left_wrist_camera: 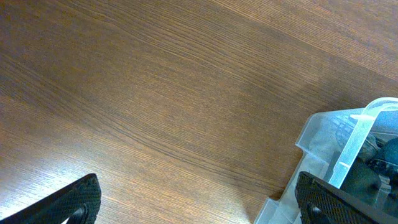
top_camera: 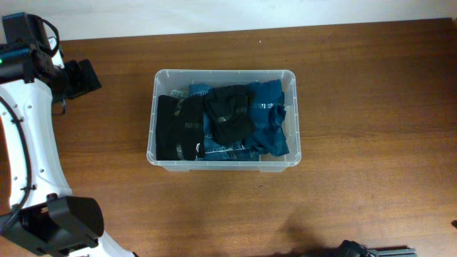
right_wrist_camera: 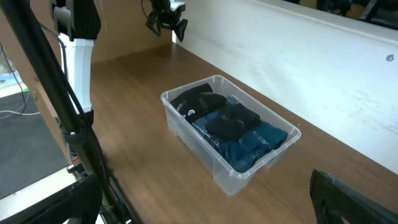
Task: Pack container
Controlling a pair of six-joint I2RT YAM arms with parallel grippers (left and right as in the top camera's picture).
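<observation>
The clear plastic container (top_camera: 222, 163) stands in the middle of the wooden table, filled with folded black clothes (top_camera: 228, 114) and blue clothes (top_camera: 271, 118). It also shows in the right wrist view (right_wrist_camera: 186, 130), and one corner shows in the left wrist view (left_wrist_camera: 348, 140). My left gripper (top_camera: 89, 75) hovers over bare table left of the container, open and empty, its fingers spread wide (left_wrist_camera: 199, 205). My right gripper (right_wrist_camera: 205, 205) is open and empty, well back from the container near the table's front edge.
The table (top_camera: 371, 93) is bare wood around the container. A white wall runs along the far edge (top_camera: 250, 13). The left arm's white links (top_camera: 28, 143) stand at the left. A stand and floor lie beyond the table's end (right_wrist_camera: 37, 124).
</observation>
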